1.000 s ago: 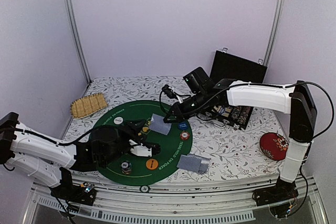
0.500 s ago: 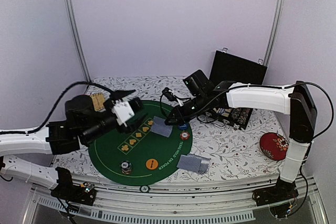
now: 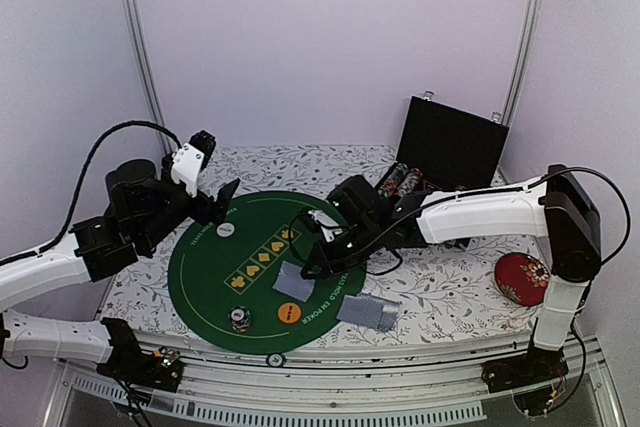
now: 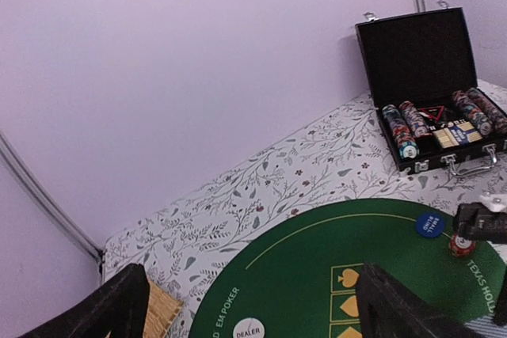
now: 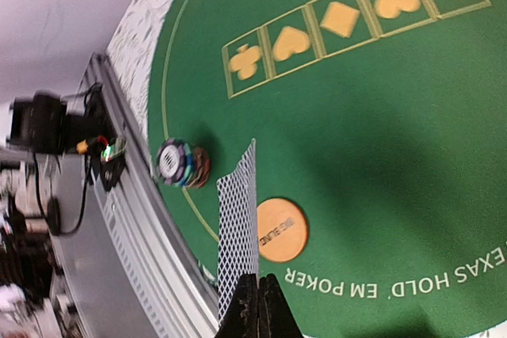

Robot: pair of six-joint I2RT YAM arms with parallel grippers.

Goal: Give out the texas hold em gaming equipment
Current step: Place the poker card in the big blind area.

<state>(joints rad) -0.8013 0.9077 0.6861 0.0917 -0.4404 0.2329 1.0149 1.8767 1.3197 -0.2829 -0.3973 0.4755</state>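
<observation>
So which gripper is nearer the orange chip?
Right. The right gripper, shut on a card, is beside the orange chip; the left gripper hangs open across the mat.

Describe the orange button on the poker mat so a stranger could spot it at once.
Find the round green poker mat mid-table. At its near edge, right of the striped chip stack, lies the orange button: a single flat disc, plain orange with dark lettering, not a multicoloured stack.
</observation>
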